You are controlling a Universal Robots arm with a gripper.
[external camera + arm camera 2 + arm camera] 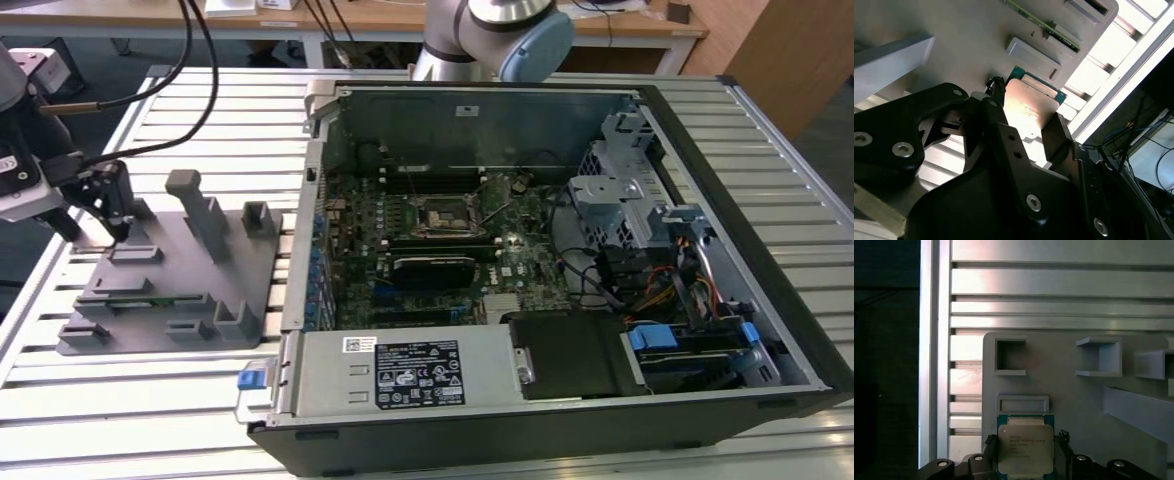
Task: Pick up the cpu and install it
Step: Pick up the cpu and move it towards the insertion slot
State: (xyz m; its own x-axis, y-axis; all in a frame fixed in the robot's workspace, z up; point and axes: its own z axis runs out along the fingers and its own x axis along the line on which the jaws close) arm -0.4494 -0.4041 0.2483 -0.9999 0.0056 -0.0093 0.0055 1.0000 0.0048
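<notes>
Above the grey plastic fixture [1079, 405] hung the cpu [1025, 450], metal lid up, near the fixture's edge. The arm reached low over it at the exterior view's left, the tool [1025, 440] holding the chip. Beside the fixture on the slatted worktop [147, 400] stood the open computer case [481, 120], with its motherboard [514, 255] inside.
</notes>
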